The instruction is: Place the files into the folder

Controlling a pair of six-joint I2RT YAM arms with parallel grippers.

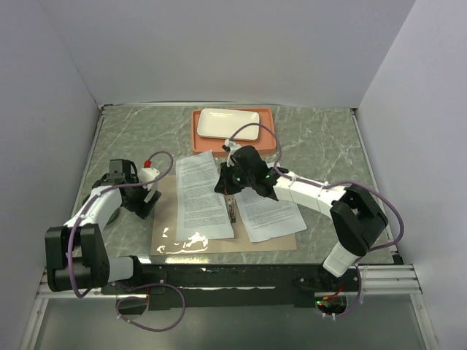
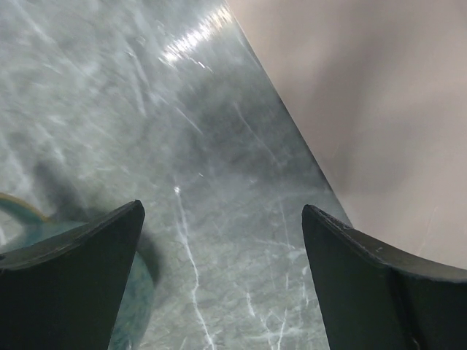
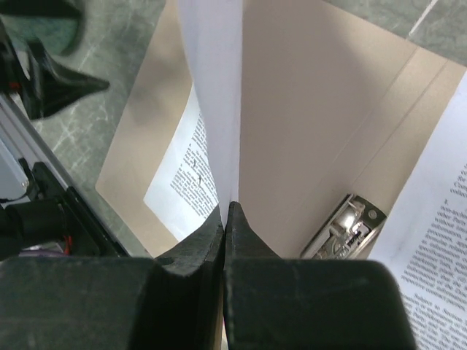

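The tan folder (image 1: 277,240) lies open and flat on the table, its metal clip (image 3: 343,227) near the spine. One file (image 1: 198,195) rests over the folder's left half. My right gripper (image 1: 227,185) is shut on that sheet's right edge, and in the right wrist view the paper (image 3: 217,95) stands up from the shut jaws (image 3: 228,208). A second file (image 1: 268,213) lies flat on the folder's right half (image 3: 438,219). My left gripper (image 1: 144,203) is open and holds nothing, low over bare table just left of the folder (image 2: 379,102); its fingertips (image 2: 222,206) are wide apart.
An orange tray (image 1: 198,140) holding a white rectangular plate (image 1: 228,122) sits at the back centre, just behind the right gripper. Glare shows on the folder's clear pocket (image 1: 182,240). Walls close in on the green marble table (image 1: 321,142) left, right and behind.
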